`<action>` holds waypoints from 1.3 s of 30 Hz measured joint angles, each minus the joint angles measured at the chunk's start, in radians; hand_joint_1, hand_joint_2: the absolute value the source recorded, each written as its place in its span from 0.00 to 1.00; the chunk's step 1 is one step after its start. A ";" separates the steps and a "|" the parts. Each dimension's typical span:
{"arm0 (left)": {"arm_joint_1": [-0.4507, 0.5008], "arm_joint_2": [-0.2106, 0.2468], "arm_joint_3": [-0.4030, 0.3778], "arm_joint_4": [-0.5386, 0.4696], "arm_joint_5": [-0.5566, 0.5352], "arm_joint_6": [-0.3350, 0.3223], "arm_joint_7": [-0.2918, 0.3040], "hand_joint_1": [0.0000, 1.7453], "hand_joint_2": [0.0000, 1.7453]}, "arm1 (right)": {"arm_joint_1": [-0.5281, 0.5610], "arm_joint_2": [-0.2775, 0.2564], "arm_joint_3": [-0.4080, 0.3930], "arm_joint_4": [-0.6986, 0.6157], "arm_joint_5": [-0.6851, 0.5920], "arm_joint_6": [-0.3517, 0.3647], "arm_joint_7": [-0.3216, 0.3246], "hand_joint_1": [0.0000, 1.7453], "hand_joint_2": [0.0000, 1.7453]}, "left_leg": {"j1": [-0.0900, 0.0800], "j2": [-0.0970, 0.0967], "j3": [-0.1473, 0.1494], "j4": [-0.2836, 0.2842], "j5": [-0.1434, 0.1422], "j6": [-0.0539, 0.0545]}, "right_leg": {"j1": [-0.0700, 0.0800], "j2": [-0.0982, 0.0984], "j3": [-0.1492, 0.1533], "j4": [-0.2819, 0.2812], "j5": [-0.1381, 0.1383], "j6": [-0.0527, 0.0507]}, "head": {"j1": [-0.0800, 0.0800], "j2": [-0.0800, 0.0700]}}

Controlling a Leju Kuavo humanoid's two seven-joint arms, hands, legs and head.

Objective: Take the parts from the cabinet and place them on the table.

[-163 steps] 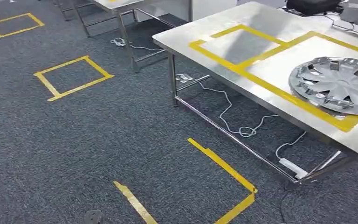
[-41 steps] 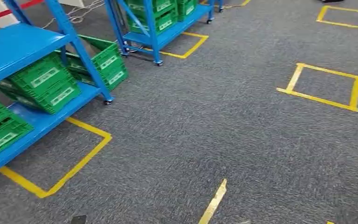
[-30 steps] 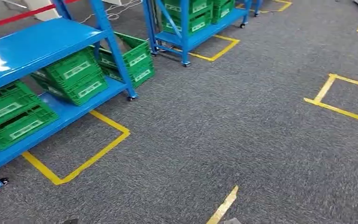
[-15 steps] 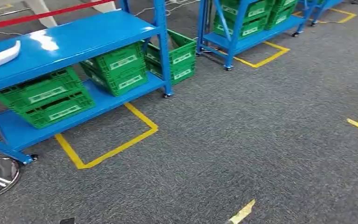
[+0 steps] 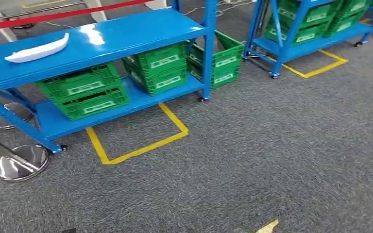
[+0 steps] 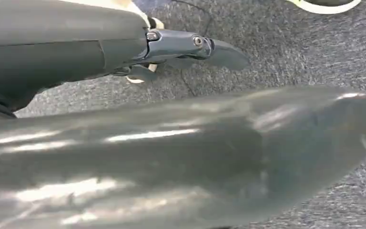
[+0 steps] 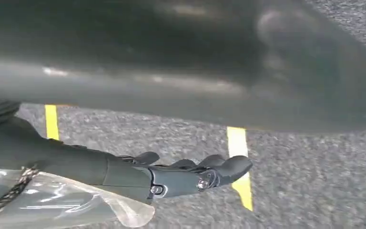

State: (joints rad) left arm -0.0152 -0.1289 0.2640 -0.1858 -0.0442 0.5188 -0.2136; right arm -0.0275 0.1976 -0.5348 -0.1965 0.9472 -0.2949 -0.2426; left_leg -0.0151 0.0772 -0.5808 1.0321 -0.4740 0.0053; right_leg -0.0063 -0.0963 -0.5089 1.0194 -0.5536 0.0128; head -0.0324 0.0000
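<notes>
1. Your white part lies flat on the blue rack's top shelf, easy to reach.
2. Left hand and right hand hang empty, fingers loosely apart, over carpet.
3. Green crates sit below, out of the way.

Dark grey fingers with small silver screws, glossy casing.

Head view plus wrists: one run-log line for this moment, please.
white part on blue shelf | left hand empty | right hand empty
</notes>
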 joint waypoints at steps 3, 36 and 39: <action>0.005 0.000 0.002 -0.001 0.000 0.001 -0.008 0.00 0.00 | -0.008 0.001 0.008 0.000 0.008 0.013 -0.002 0.00 0.00 | -0.002 -0.029 -0.010 0.003 0.000 0.011 | -0.001 -0.035 0.013 -0.010 -0.001 0.012 | 0.003 0.000; -0.005 -0.006 0.001 -0.001 -0.061 -0.002 -0.019 0.00 0.00 | -0.006 0.002 -0.020 0.002 -0.068 0.026 0.001 0.00 0.00 | 0.016 -0.075 0.024 -0.027 0.000 0.020 | 0.000 0.065 -0.018 0.010 -0.003 0.017 | 0.003 0.000; -0.010 -0.010 0.000 -0.001 -0.063 -0.010 -0.021 0.00 0.00 | -0.005 0.002 -0.025 0.003 -0.070 0.043 0.000 0.00 0.00 | 0.015 -0.079 0.025 -0.028 -0.003 0.032 | -0.003 0.094 -0.142 0.238 -0.101 0.022 | 0.008 0.000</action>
State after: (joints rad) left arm -0.0256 -0.1389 0.2640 -0.1865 -0.1068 0.5085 -0.2350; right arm -0.0329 0.1999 -0.5600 -0.1938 0.8770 -0.2522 -0.2426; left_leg 0.0000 -0.0016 -0.5557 1.0037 -0.4769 0.0372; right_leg -0.0093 -0.0024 -0.6511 1.2579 -0.6544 0.0348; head -0.0240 0.0000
